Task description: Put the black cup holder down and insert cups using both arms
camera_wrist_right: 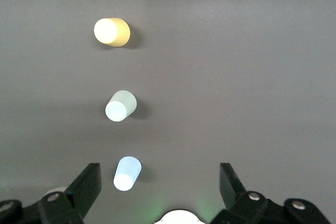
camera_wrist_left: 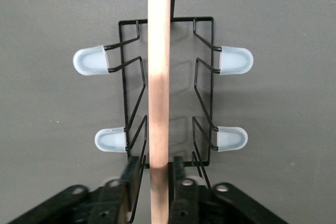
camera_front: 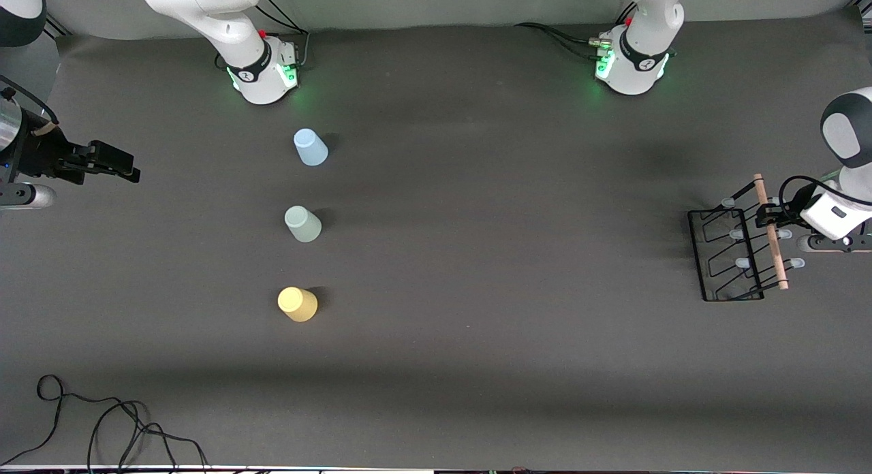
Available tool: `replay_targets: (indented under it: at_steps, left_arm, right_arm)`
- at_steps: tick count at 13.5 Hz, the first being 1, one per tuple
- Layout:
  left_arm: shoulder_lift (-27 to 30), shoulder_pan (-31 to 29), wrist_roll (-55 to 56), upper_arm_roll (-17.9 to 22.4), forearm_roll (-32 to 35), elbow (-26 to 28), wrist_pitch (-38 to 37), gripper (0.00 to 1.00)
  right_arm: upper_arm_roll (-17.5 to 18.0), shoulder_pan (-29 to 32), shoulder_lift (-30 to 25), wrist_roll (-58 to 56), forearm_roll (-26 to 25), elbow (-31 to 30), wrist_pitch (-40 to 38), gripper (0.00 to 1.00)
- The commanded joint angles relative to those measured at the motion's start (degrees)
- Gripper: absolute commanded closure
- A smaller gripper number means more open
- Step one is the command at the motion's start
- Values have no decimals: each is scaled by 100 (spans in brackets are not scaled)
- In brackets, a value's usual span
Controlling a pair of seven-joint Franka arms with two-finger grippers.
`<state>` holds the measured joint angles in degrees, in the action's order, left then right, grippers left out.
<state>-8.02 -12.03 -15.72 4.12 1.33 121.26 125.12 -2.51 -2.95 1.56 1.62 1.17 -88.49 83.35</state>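
Gripping point: left gripper (camera_wrist_left: 158,182) has its fingers closed against the wooden rod handle (camera_front: 772,232) of the black cup holder (camera_front: 725,256), near the middle of the rod; the hold looks roughly centred, but a slow, level lift seems wise to stop the rack swinging.
Step in hand: judged as carrying the rack from the left arm's edge of the table (camera_front: 518,365) toward its middle, then setting the base flat.
Yellow cup (camera_front: 298,304): nearest the front camera, standing mouth down, nothing in it, toward the right arm's end.
Pale green cup (camera_front: 302,223): next in the row, mouth down, apart from its neighbours.
Black cup holder, position: close to the table edge at the left arm's end, well apart from the cups; whether its base touches the surface cannot be told.
Pegs (camera_wrist_left: 92,60): pale-tipped, every one seen is bare; no cup is hung.
Light blue cup (camera_front: 310,147): farthest in the row, mouth down, nearest the right arm's base.
Right gripper (camera_wrist_right: 160,187): fingers spread wide, holding nothing, waiting over the table edge at the right arm's end.
Risk: wire base may catch or tip on landing.
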Motion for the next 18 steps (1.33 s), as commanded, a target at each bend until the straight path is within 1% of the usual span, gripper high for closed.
replay_targets:
  at_steps: [1, 2, 3, 7, 9, 10, 11, 13, 16, 18]
  left_arm:
    - [108, -18, -36, -34, 25, -67, -57, 100]
    - [151, -27, -45, -34, 17, -198, -215, 100]
    - [195, -27, -53, -34, 17, -435, -547, 100]
    - [196, -36, -343, -34, -36, -1945, -2269, 100]
    - [135, 77, -291, -60, -45, -2709, -2973, 100]
    - [126, 148, -247, -138, -71, -2948, -3237, 100]
    - [126, 288, -29, -252, -237, -3099, -3422, 100]
    - [126, 647, 873, -446, -414, -3170, -3538, 100]
    - [38, 1438, 2384, -745, -475, -3266, -3442, 100]
    - [-224, 2061, 3579, -903, -520, -3547, -3276, 100]
  right_arm:
    - [-21, -48, -148, -21, -90, -124, 58, 0]
    - [-13, -48, -148, -21, -90, -124, 58, 0]
    - [-13, -48, -148, -21, -90, -124, 58, 0]
    - [-13, -39, -148, -21, -90, -124, 58, 0]
    - [-13, -39, -148, -21, -90, -124, 58, 0]
    - [-13, -48, -148, -21, -90, -124, 58, 0]
    - [-13, -48, -148, -21, -90, -124, 58, 0]
    - [-21, -39, -139, -21, -90, -124, 58, 0]
    - [-13, -48, -148, -21, -99, -133, 49, 0]
    - [-21, -48, -148, -21, -90, -124, 49, 0]
